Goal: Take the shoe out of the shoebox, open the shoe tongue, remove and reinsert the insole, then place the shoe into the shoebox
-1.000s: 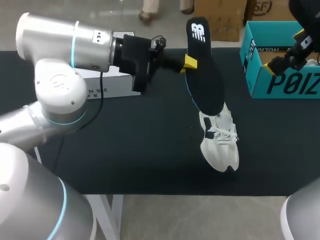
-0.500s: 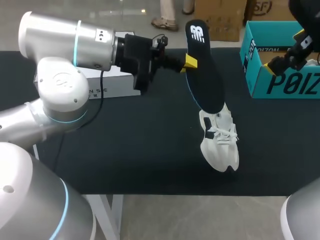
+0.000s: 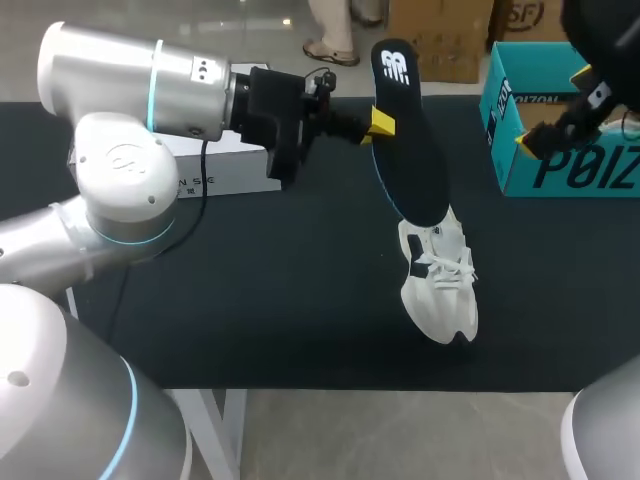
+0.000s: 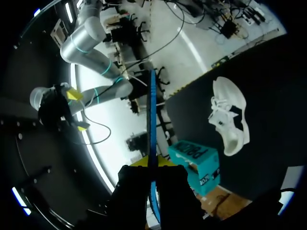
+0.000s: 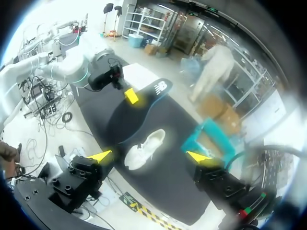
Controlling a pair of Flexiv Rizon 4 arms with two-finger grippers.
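Shoe (image 3: 440,285): a white sneaker, found lying on the black table (image 3: 250,300), out of the teal shoebox (image 3: 520,150) and well apart from it. Its black insole (image 3: 410,140) was out of the shoe and held up in the air. The left wrist view showed it clear of the sneaker. The left gripper (image 3: 378,125) had its yellow-tipped fingers clamped on the insole's edge from both sides. The right gripper (image 5: 149,157) hung high near the shoebox, fingers spread wide with nothing between them. A white box (image 3: 215,170) lay on the table behind the left arm.

Assessment: removal of the shoe from the box and extraction of the insole appeared complete. The state of the tongue could not be made out. Outstanding: reinserting the insole, then returning the shoe to the shoebox.
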